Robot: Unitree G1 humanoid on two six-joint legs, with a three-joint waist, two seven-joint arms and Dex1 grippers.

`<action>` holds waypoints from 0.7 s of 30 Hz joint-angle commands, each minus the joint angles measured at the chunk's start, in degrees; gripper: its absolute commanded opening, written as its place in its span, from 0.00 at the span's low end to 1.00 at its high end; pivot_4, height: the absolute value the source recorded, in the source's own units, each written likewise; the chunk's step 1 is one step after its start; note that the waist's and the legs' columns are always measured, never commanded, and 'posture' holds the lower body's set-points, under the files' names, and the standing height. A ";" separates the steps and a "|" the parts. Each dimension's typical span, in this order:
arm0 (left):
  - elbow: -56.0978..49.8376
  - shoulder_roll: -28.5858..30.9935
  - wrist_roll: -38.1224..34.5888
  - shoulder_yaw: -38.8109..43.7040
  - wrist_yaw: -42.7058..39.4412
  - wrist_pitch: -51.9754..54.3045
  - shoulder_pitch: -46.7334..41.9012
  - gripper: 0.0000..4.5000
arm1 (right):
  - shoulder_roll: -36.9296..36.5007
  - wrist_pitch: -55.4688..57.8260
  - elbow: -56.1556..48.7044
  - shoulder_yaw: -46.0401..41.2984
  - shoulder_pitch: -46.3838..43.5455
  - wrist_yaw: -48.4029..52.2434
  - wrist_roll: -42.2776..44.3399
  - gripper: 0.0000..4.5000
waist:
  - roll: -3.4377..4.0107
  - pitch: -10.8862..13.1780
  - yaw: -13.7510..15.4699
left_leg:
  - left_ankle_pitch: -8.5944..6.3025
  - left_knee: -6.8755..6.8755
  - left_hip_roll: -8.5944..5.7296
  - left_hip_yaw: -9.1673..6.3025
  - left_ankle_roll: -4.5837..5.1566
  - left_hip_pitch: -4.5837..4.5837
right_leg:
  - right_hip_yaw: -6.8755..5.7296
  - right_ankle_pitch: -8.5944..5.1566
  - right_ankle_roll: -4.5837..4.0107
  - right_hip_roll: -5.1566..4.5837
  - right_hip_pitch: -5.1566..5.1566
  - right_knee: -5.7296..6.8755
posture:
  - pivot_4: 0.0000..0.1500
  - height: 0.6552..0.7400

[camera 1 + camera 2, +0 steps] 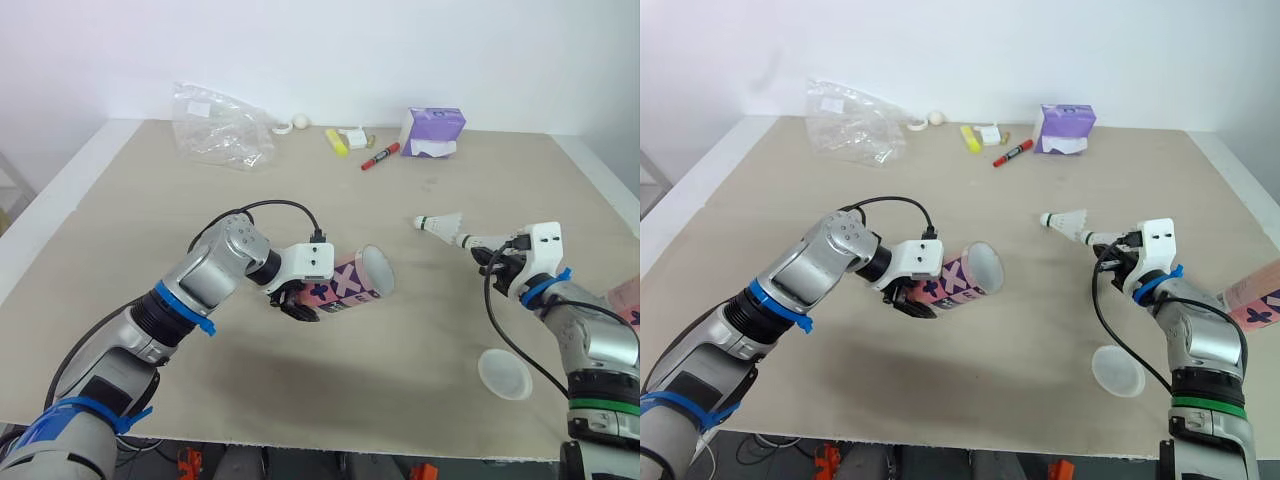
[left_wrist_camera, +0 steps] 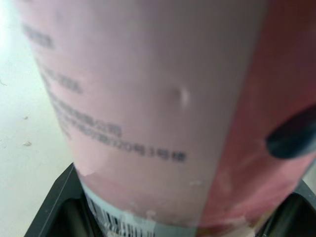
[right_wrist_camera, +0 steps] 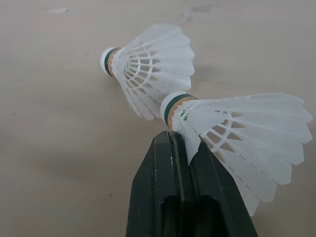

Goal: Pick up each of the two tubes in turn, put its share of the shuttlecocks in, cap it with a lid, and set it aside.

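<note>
Left gripper (image 1: pixel 300 305) clamps pink cardboard tube (image 1: pixel 355 282), mouth toward 3 o'clock | right gripper (image 3: pixel 181 143) pinches white feather shuttlecock (image 3: pixel 242 128) | insert cork-first, coaxially.

The pink cardboard tube (image 1: pixel 345 288) carries large dark cross and X-shaped signs on its wall. In the left wrist view, several lines of small dark print run across the same tube, too blurred to read, and a black-and-white barcode (image 2: pixel 121 228) sits near one end of it. The second pink tube (image 1: pixel 1258 298), at the surface's right edge, bears a dark cross sign too.
</note>
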 commanded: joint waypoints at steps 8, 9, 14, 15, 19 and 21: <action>1.54 -0.07 0.61 -0.76 0.79 -0.12 0.23 0.68 | -18.97 -16.84 -32.41 -2.08 7.38 21.11 -0.27 0.00 | 0.17 0.01 -0.12 | 0.00 0.02 -0.05 0.00 0.00 -0.03 | 0.04 -0.02 0.04 -0.03 -0.04 0.00 | 1.00 1.00; 1.65 -0.05 0.62 -0.86 0.66 -0.09 0.21 0.68 | -21.19 -18.33 -34.19 -1.78 7.15 23.73 -0.30 0.00 | 0.17 0.01 -0.13 | 0.00 0.02 -0.03 0.00 0.00 -0.01 | 0.04 -0.03 0.03 -0.01 -0.02 -0.01 | 1.00 1.00; 1.11 -0.17 -0.08 -1.48 -0.77 2.14 -0.06 0.68 | -25.91 -21.44 -40.58 2.03 5.62 31.34 1.48 0.00 | 0.06 0.04 -0.13 | 0.00 0.05 -0.03 0.00 -0.01 -0.02 | 0.04 -0.02 0.03 -0.03 -0.01 -0.04 | 1.00 1.00; 1.16 -0.35 -0.08 -1.52 -0.76 2.35 -0.23 0.68 | -25.91 -21.26 -41.39 2.89 5.17 31.80 1.94 0.00 | 0.06 0.04 -0.19 | 0.00 0.05 -0.03 0.01 -0.01 -0.02 | 0.04 -0.03 0.02 -0.03 -0.02 -0.04 | 1.00 1.00; 1.65 -0.82 0.20 -1.67 -0.42 2.74 -0.90 0.68 | -25.34 -20.55 -42.47 5.24 3.18 32.34 2.34 0.00 | 0.05 0.04 0.04 | 0.00 0.02 -0.03 0.00 -0.01 -0.07 | 0.04 -0.06 -0.02 -0.03 -0.05 -0.04 | 1.00 1.00; 1.85 -1.05 0.30 -1.72 -0.25 3.07 -1.27 0.68 | -24.69 -20.18 -42.77 6.24 2.47 31.92 2.18 0.00 | 0.04 0.05 0.12 | 0.00 0.03 -0.06 0.01 -0.01 -0.12 | 0.04 -0.06 0.00 -0.07 -0.07 -0.07 | 1.00 1.00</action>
